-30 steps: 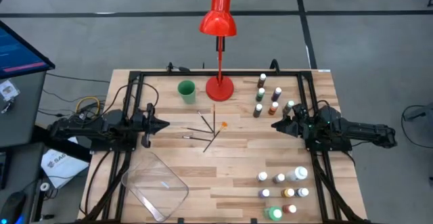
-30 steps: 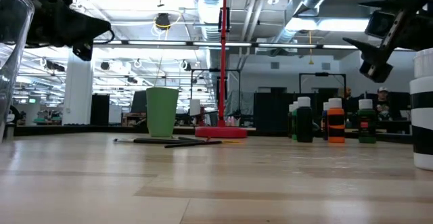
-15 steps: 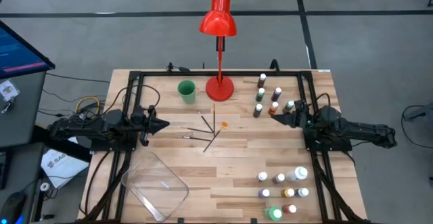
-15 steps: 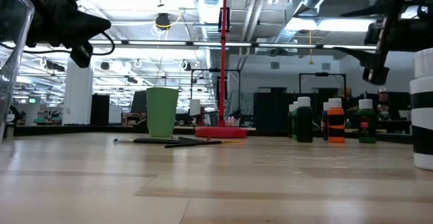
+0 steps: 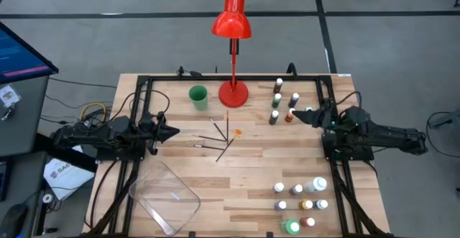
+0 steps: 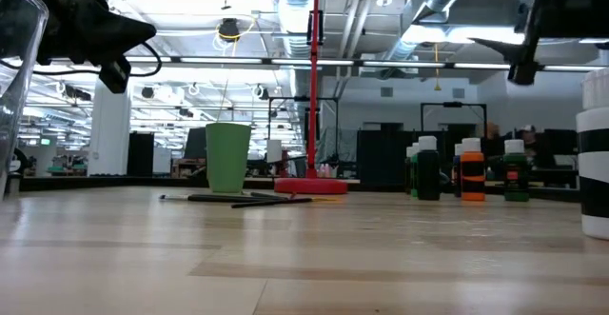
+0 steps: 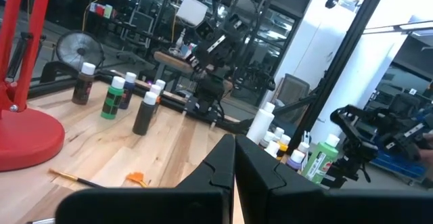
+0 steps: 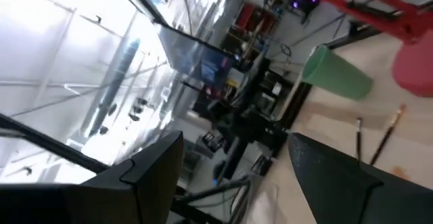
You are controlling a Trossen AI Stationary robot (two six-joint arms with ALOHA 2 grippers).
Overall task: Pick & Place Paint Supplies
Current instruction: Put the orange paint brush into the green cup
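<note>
Right gripper [image 5: 310, 113] hung with jaws wide, nothing between them, the far bottles [image 5: 276, 99] just ahead, probably lining up a pick. Left gripper [image 5: 172, 131] waited, jaws closed and empty, brushes [image 5: 218, 136] lying ahead on the tabletop [image 5: 244, 180].

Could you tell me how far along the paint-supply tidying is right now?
Nothing looks placed: the clear tray is empty. Neither gripper holds anything; the open right gripper hovers by the far bottle group, the shut left gripper waits. Brushes and near bottles remain.
</note>
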